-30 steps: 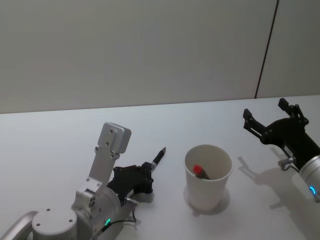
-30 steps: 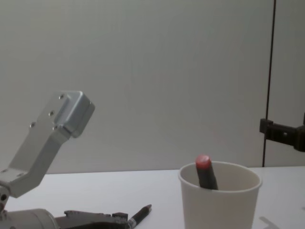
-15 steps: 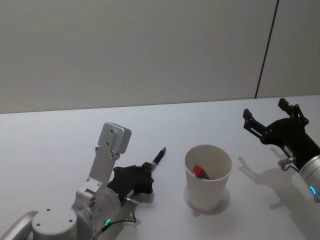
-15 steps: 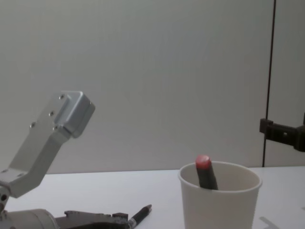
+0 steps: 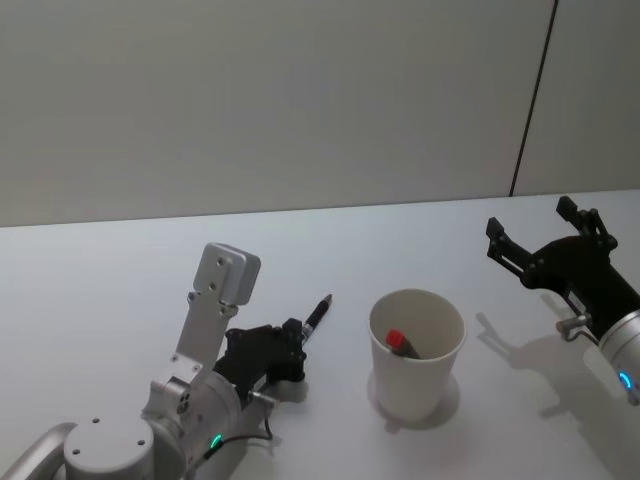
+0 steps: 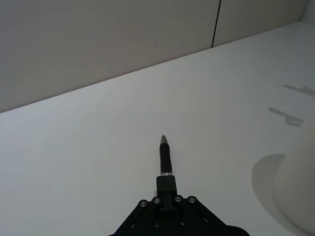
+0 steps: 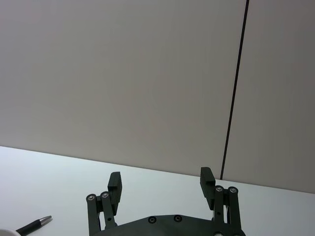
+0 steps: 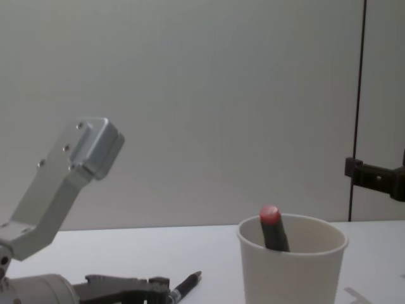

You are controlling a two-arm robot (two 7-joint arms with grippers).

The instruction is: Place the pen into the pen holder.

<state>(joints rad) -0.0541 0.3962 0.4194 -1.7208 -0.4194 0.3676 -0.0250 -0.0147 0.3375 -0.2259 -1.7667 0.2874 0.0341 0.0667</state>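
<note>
Lower left, the left gripper [image 5: 293, 338] hovered shut over the pen [image 5: 318, 311] — not yet in the pen holder [image 5: 415, 385] — while the right gripper [image 5: 530, 220] sat agape, far right.

Left arm is reaching low at front left with its silver wrist link angling upward. The left gripper [image 5: 295, 345] is closed just above a pen [image 5: 318, 312], pointing forward and right. Right arm is hovering at the far right. The right gripper [image 5: 530, 222] is holding its fingers [image 7: 115, 179] wide apart with nothing between them, aiming back-left.
</note>
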